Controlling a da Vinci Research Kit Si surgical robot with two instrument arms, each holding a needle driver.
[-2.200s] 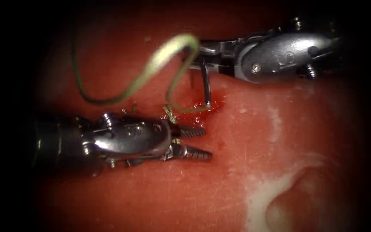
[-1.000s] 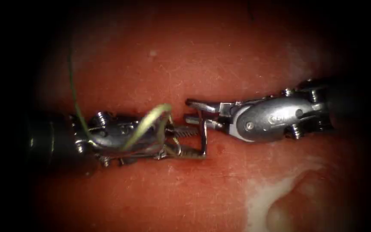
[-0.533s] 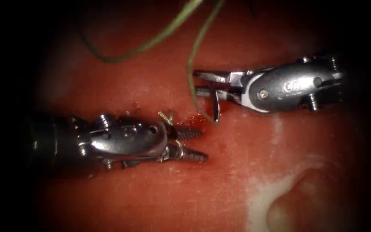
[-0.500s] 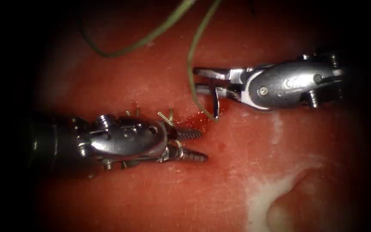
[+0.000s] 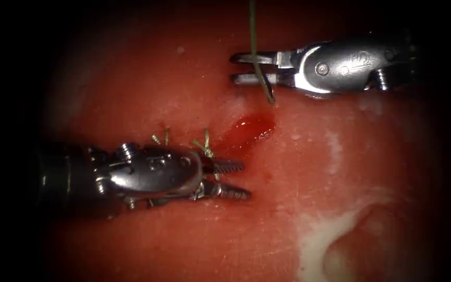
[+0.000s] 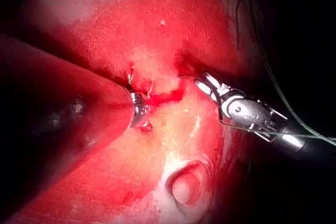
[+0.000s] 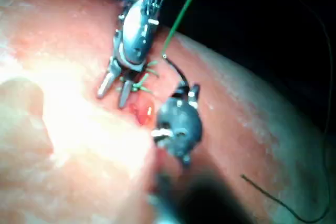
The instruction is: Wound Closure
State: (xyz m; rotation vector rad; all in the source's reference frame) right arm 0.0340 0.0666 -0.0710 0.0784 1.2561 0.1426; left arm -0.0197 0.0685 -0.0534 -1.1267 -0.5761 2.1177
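Note:
My right tool [image 5: 234,68] hovers above the tissue [image 5: 184,89], shut on the dark curved needle [image 5: 266,89], which crosses its jaws near their base. The needle's point hangs just above the tissue and is not in it. Green thread [image 5: 252,26] runs straight up from the needle; the right wrist view shows the same thread [image 7: 184,9] leaving the needle's tail [image 7: 173,66]. My left tool [image 5: 241,180] lies low on the tissue left of the red fluid [image 5: 249,128], jaws open and holding nothing.
Finished stitches with short cut ends [image 5: 204,143] stand along the cut just above the left tool's wrist. A pale fatty patch with a round dimple [image 5: 361,240] lies at the lower right. A loose strand of thread [image 7: 278,203] rests on the tissue's edge.
The right tool has lifted up and away from the red fluid with the needle. The slack thread loop has drawn up out of view and now runs straight. The left tool barely moved.

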